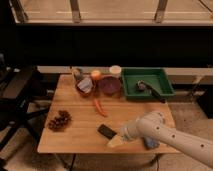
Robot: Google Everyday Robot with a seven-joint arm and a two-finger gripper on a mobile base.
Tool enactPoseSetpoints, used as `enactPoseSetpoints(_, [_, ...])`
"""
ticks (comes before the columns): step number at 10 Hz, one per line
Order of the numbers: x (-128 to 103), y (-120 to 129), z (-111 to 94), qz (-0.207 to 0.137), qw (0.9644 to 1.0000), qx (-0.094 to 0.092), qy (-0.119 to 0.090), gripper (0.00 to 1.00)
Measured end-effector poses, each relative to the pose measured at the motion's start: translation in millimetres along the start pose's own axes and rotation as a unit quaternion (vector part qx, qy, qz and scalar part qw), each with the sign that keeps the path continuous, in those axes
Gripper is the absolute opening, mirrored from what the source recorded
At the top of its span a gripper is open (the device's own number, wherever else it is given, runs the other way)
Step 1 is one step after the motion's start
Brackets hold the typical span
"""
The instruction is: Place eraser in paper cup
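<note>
One arm reaches from the right over the front of the table (75,136). Its gripper (116,141) is low, just beside the eraser (105,131), on its front right side; whether it is wide or narrow I cannot tell. The eraser lies flat on the table. The cup (115,70) stands well apart at the back, beside the green tray (131,82).

Claw (116,142) by eraser (105,132); bowl (109,85) before cup (115,70)
</note>
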Motion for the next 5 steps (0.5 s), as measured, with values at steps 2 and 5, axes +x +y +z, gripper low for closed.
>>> enactPoseSetpoints(2, [1, 4, 10, 0.001, 1.0, -0.004, -0.004, 0.8])
enactPoseSetpoints(5, [4, 14, 26, 0.002, 0.9997, -0.023, -0.008, 0.8])
